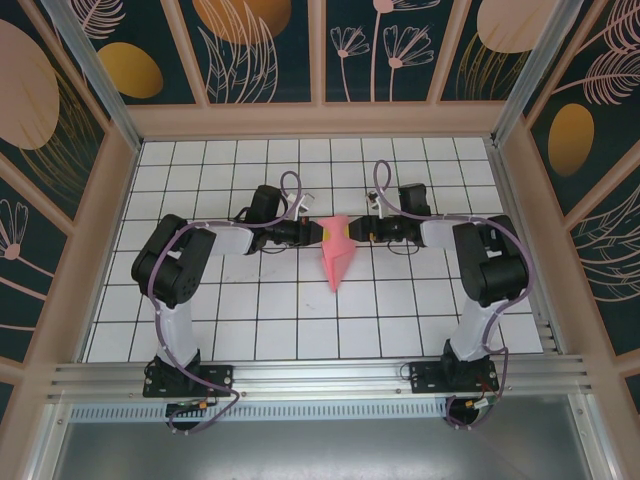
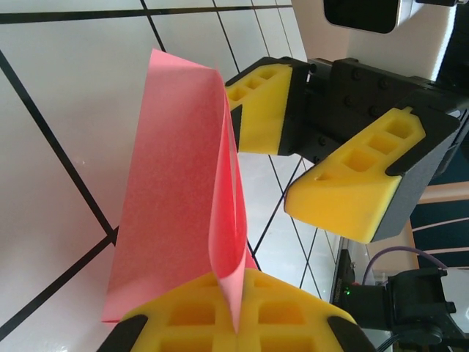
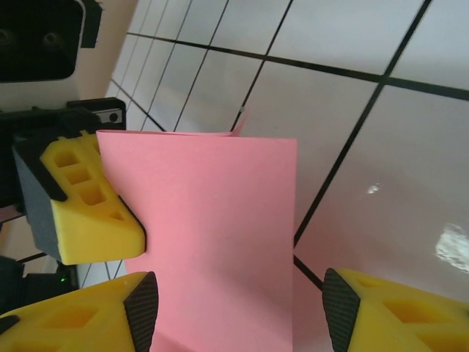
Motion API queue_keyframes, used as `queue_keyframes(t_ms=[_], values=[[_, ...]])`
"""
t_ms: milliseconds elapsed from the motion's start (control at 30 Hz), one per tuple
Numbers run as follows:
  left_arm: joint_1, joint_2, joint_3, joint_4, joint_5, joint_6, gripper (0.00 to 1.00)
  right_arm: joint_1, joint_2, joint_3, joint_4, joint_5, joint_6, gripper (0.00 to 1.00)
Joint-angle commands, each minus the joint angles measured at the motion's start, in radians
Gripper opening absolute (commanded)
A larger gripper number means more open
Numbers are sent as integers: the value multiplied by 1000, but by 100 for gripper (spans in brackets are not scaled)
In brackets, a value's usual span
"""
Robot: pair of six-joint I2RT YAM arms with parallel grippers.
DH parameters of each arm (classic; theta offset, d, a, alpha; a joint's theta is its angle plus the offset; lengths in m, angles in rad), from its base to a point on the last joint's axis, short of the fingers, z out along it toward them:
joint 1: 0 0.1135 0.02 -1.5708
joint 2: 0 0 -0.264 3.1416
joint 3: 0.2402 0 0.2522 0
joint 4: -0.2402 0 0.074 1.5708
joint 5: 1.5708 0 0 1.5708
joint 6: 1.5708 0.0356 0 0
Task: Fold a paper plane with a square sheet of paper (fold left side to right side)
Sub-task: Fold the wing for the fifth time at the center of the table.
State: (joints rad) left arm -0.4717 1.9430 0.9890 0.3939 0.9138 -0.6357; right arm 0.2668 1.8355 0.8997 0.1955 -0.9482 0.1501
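The salmon-pink sheet of paper (image 1: 338,256) is doubled over and stands up off the white grid table between my two grippers, its lower tip pointing toward the near edge. In the left wrist view the paper (image 2: 176,183) curves into a loose fold, and both layers are pinched in my left gripper (image 2: 238,326), which is shut on it. My left gripper (image 1: 314,235) holds the sheet's left side. My right gripper (image 1: 362,231) faces it from the right. In the right wrist view my right gripper (image 3: 238,315) is open, with the flat pink sheet (image 3: 212,220) between its spread fingers and not touching them.
The white grid table (image 1: 250,320) is walled by a wooden frame with patterned panels (image 1: 265,45). An aluminium rail (image 1: 320,375) runs along the near edge by the arm bases. The two grippers sit close together at the table's middle.
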Motion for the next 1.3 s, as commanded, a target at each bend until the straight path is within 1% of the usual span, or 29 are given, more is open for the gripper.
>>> queue_keyframes(t_ms=[0,67,167,267,333,367,400,433,500,567,700,833,900,967,1067,1267], values=[[-4,-39,-10,30,36,34,0,-9,30,27,60,-98,-23,62],[-4,-36,-10,30,34,34,0,-9,36,17,78,-107,-11,61],[-4,-29,-11,31,32,33,0,-8,39,1,91,-107,-4,56],[-4,-24,-11,30,27,33,0,-8,36,1,65,-94,-15,46],[-2,-23,-10,18,16,39,2,-9,29,-1,52,-78,-13,37],[-2,-21,-10,6,9,47,4,-9,24,-4,50,-77,-12,35],[-2,-24,-10,-5,2,55,6,-9,19,-7,48,-72,-9,31],[-2,-25,-10,-14,-5,60,10,-9,13,-11,48,-65,-5,27],[0,-35,-11,-36,-36,76,22,-10,-1,-15,34,-53,-4,21],[6,-49,-10,-77,-75,103,27,-9,-15,-16,6,-36,-3,15],[28,-123,-39,-165,-180,154,40,-9,-49,-24,-57,5,3,11],[33,-246,-48,-277,-322,231,43,-8,-79,-17,-135,62,58,5],[32,-306,-52,-333,-371,257,44,-8,-100,-15,-168,87,101,5],[21,-362,-72,-359,-396,267,43,-7,-122,-12,-194,97,154,5],[-28,-427,-110,-392,-427,273,45,6,-154,-5,-218,100,237,5],[-173,-498,-172,-425,-534,222,46,71,-167,102,-382,199,310,5]])
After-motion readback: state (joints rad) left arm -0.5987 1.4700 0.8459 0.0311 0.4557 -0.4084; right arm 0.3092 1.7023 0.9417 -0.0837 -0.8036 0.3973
